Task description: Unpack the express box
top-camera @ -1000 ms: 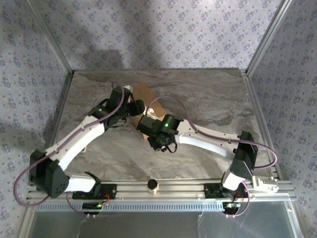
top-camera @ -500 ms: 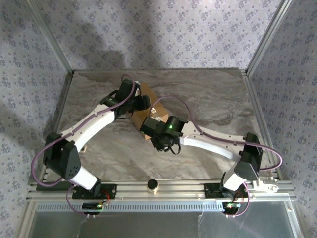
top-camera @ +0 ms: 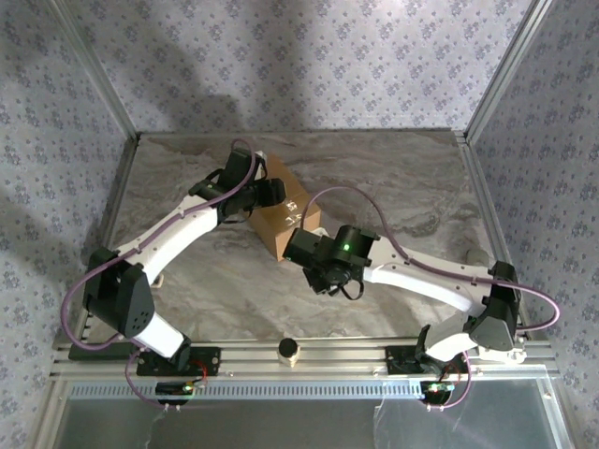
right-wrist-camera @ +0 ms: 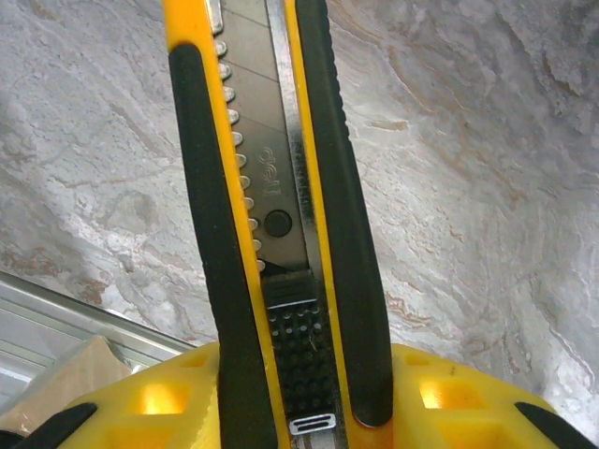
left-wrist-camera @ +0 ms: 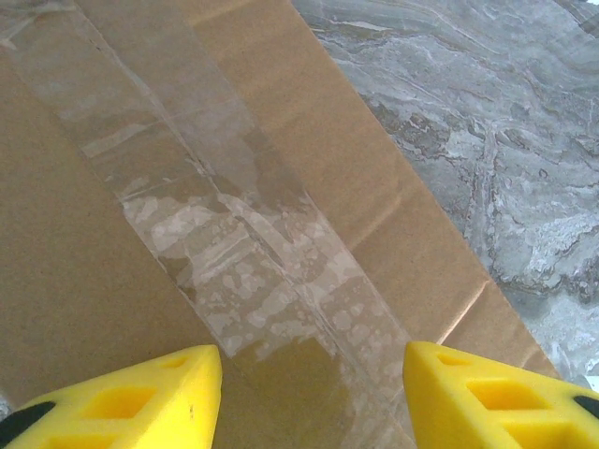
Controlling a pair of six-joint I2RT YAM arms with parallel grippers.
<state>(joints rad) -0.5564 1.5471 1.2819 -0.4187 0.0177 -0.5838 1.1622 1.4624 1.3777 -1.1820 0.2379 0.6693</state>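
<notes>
While the express box [top-camera: 283, 227] lies taped shut on the tabletop [top-camera: 402, 187], left of centre, left jaws hover released over its tape strip [left-wrist-camera: 243, 253]. Right jaws clench a utility knife [right-wrist-camera: 281, 168] beside the box's near corner. Step: pre-cut setup. Next: steady box, bring blade to seam w/ shallow pass.

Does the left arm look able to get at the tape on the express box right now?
Probably yes: the left gripper hangs open just above the express box, the tape running between its fingers, nothing in between. The right gripper holds its knife over the table.
</notes>
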